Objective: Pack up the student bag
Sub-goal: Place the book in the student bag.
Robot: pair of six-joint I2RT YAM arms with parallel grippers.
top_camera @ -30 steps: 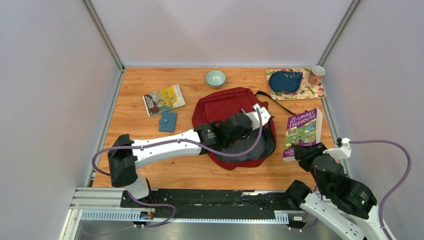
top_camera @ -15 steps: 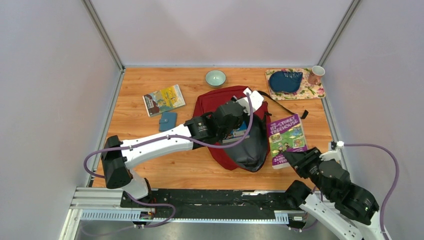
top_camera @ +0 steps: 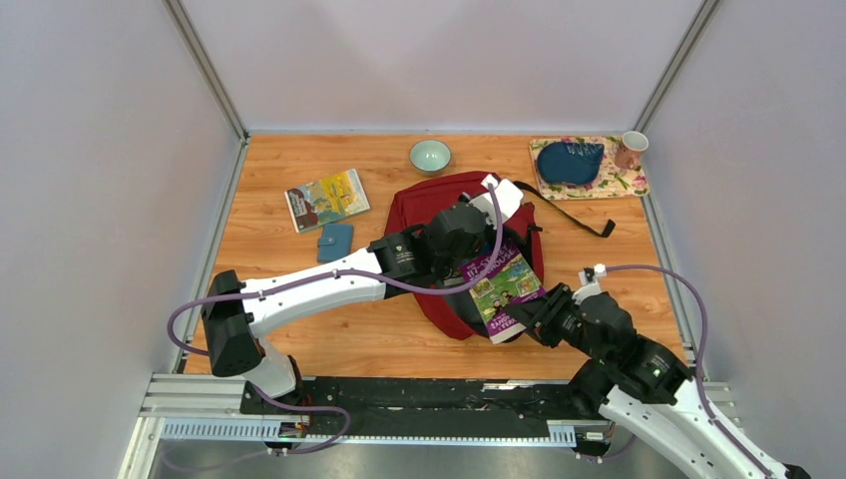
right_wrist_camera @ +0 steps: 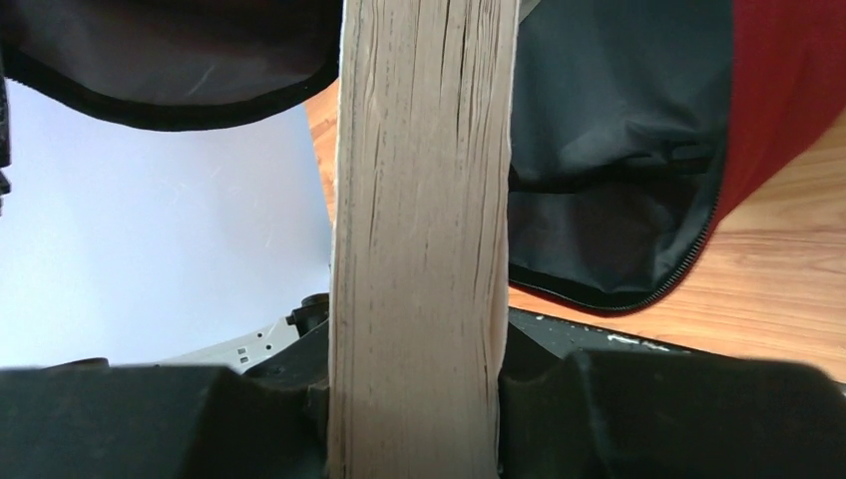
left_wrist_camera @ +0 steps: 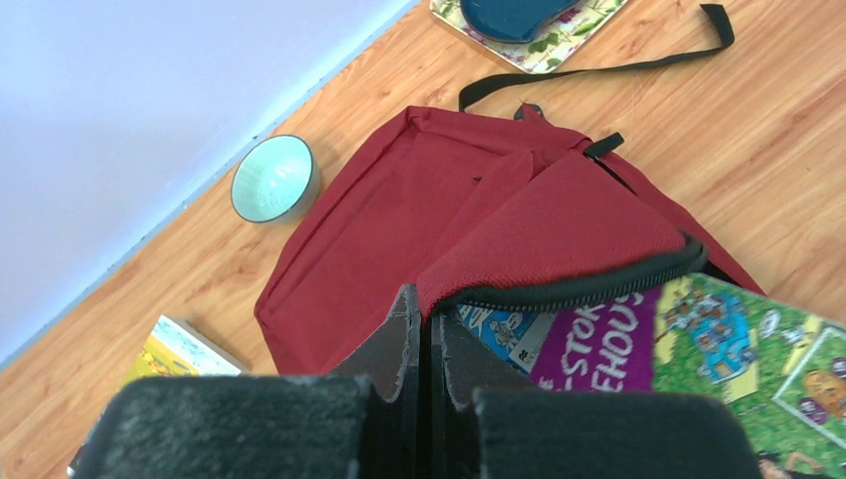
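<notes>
The student bag (top_camera: 429, 212), dark red with black zipper trim, lies mid-table with its mouth facing the near right. My left gripper (top_camera: 477, 251) is shut on the bag's upper flap edge (left_wrist_camera: 559, 289) and holds the mouth lifted. In the left wrist view the red fabric is pinched at the left gripper's (left_wrist_camera: 431, 304) tips. A thick purple and green book (top_camera: 502, 282) sits partly inside the mouth, over the grey lining (right_wrist_camera: 609, 150). My right gripper (top_camera: 531, 317) is shut on the book's near end. The book's page edge (right_wrist_camera: 419, 200) fills the right gripper's (right_wrist_camera: 419, 399) jaws.
A teal bowl (top_camera: 430, 156) stands behind the bag. A yellow book (top_camera: 326, 199) and a small blue wallet (top_camera: 335, 242) lie at the left. A floral mat (top_camera: 619, 184) at the back right carries a dark blue pouch (top_camera: 569, 162) and a mug (top_camera: 630, 150). A black strap (top_camera: 577, 216) trails right.
My right arm has carried the book leftwards from the table's right side into the bag's mouth. The left gripper raised the flap a second ago and has held it since.
</notes>
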